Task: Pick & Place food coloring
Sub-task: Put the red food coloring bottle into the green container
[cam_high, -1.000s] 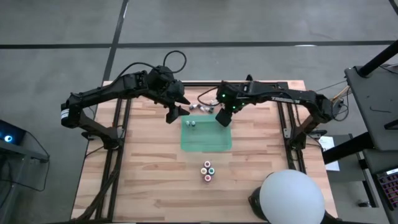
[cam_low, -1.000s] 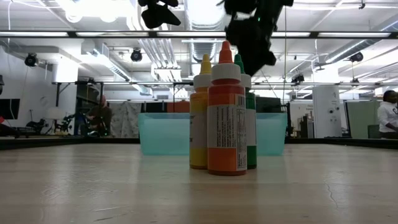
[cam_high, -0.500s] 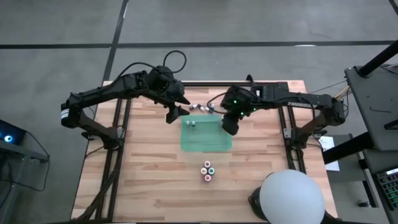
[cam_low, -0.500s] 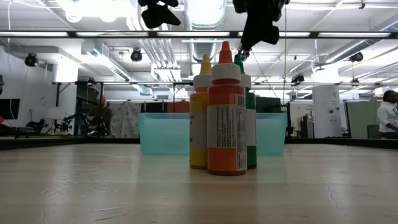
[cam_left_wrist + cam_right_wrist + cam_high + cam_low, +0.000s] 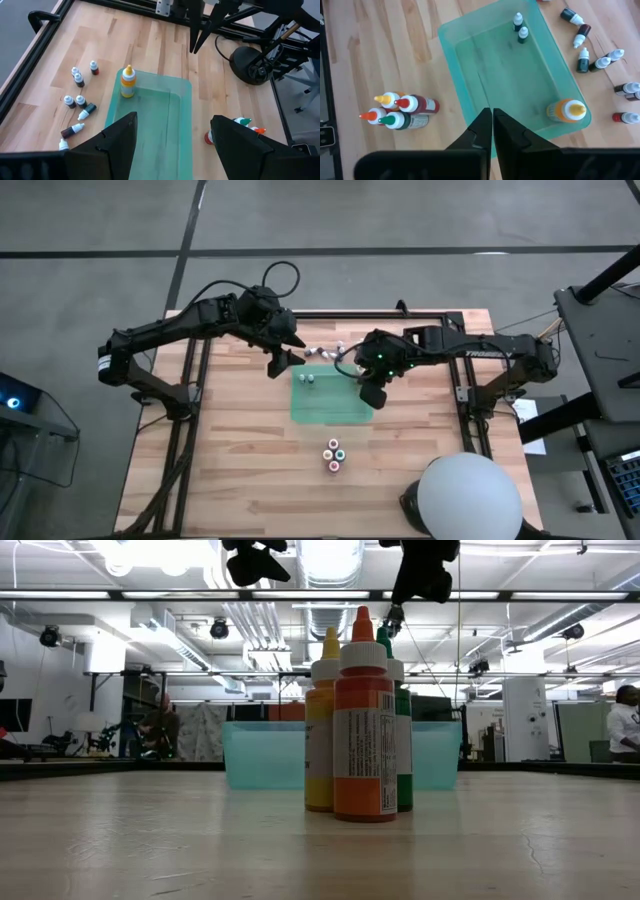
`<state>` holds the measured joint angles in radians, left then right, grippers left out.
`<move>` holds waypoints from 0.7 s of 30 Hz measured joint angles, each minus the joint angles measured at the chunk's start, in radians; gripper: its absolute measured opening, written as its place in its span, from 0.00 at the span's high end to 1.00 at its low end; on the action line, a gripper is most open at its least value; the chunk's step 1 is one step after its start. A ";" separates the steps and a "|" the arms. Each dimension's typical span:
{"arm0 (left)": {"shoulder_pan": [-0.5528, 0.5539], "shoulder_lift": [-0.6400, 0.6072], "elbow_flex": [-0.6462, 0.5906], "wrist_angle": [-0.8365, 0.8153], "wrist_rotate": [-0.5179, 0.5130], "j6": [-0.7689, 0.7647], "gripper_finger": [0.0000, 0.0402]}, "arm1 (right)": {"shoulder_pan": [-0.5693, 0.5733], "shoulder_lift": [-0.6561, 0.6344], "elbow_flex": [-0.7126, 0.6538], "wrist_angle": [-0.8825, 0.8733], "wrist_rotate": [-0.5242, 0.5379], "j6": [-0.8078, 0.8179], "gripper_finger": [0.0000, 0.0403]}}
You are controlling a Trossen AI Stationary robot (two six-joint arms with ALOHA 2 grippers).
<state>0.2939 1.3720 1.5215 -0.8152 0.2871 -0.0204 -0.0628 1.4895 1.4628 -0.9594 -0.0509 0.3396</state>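
From above, the green tray (image 5: 331, 398) is seen lying mid-surface between the two arms, with four taller bottles (image 5: 334, 455) clustered on the wooden surface (image 5: 230, 470) nearer the front. The right gripper (image 5: 368, 393) is held over the tray's right edge; the right wrist view shows its fingers (image 5: 479, 131) pressed together with nothing between them. That view also reveals what the overhead one barely resolves: a yellow-orange dropper bottle (image 5: 566, 110) standing in one corner of the tray, two tiny bottles (image 5: 521, 28) in another, and further tiny bottles (image 5: 585, 47) scattered on the wood just outside.

The left gripper (image 5: 277, 364) hangs beyond the tray's far left corner, its fingers (image 5: 117, 137) seen spread wide and empty in the left wrist view, where the scattered tiny bottles appear beside the tray.

The low view shows the taller bottles' labels and the orange one (image 5: 363, 730) in front.
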 joint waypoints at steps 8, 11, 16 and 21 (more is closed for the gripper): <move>0.000 0.000 0.000 0.000 -0.020 0.000 0.44 | 0.000 0.000 0.000 0.001 0.000 0.001 0.98; 0.002 0.000 -0.003 -0.012 -0.087 0.000 0.44 | 0.000 -0.001 0.000 0.005 0.000 0.001 0.98; 0.018 0.001 -0.004 -0.078 -0.126 0.000 0.45 | 0.000 -0.001 0.002 0.013 0.001 0.002 0.98; 0.031 0.001 -0.005 -0.122 -0.083 0.045 0.56 | -0.001 -0.006 0.018 0.023 0.008 0.002 0.98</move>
<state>0.3248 1.3727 1.5169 -0.9375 0.2045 0.0245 -0.0635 1.4835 1.4804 -0.9367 -0.0428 0.3412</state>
